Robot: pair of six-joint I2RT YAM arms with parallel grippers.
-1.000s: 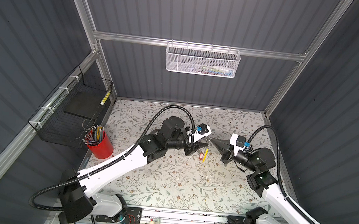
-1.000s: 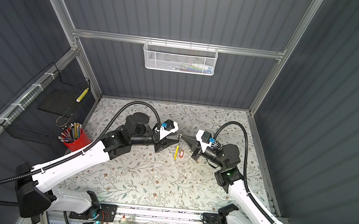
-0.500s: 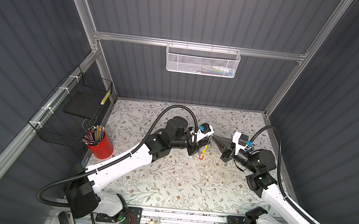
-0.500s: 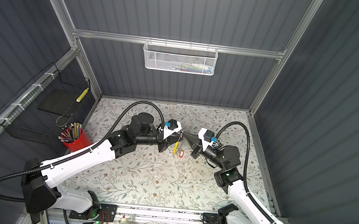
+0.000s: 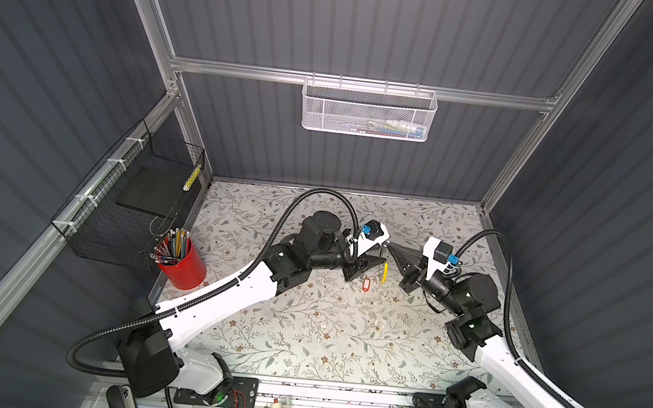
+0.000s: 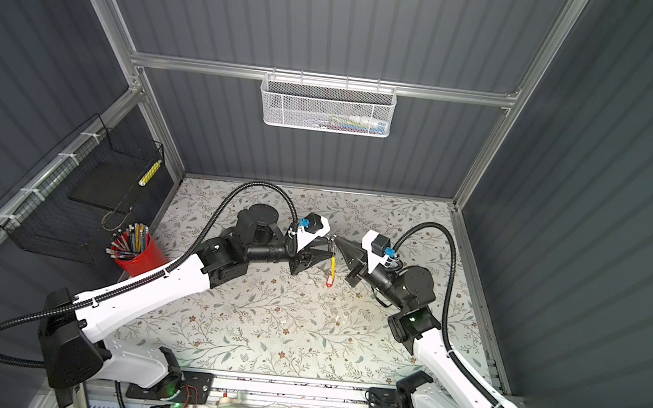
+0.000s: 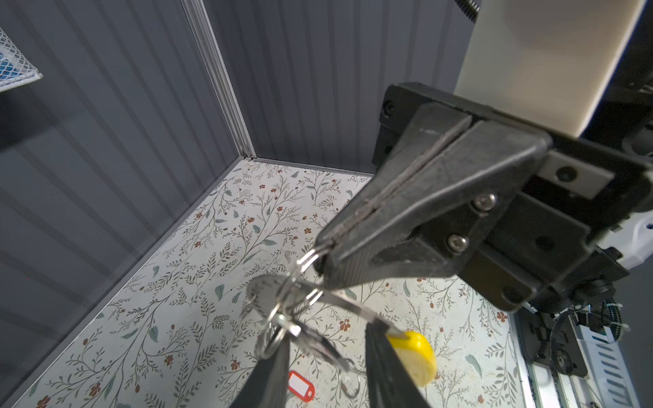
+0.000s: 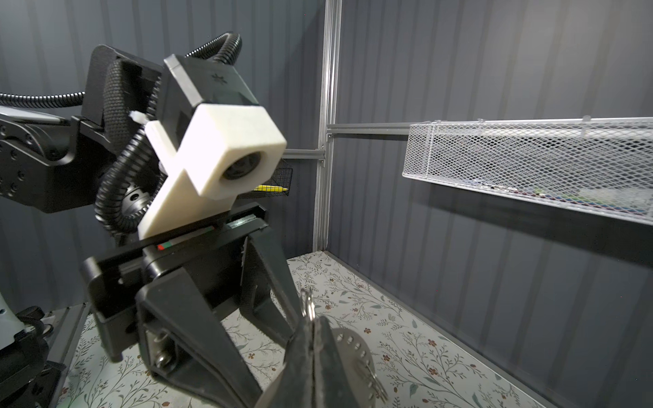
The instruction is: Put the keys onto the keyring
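Observation:
My right gripper [image 5: 389,244] [image 7: 319,256] [image 8: 308,326] is shut on a small split ring [image 7: 310,258] at the top of a hanging bunch. Below it dangle blurred silvery keys [image 7: 267,296] and the keyring [image 7: 357,311], a thin grey band ending in a yellow segment [image 7: 412,356] [image 5: 385,272] [image 6: 333,265]. Its studded grey metal [image 8: 353,348] shows beside the right fingers. My left gripper [image 5: 375,259] [image 7: 327,333] stands open around the bunch, one finger [image 7: 383,367] against the band by the yellow part. A red tag [image 7: 301,385] [image 5: 366,283] sits lower, seemingly on the table.
A red cup of pencils [image 5: 183,266] stands at the table's left edge under a black wire basket [image 5: 137,200]. A white mesh basket [image 5: 369,111] hangs on the back wall. Grey walls close in the floral table [image 5: 322,338] on three sides.
My left gripper has hardly moved. The yellow segment has swung away from the red tag. The right arm has hardly moved.

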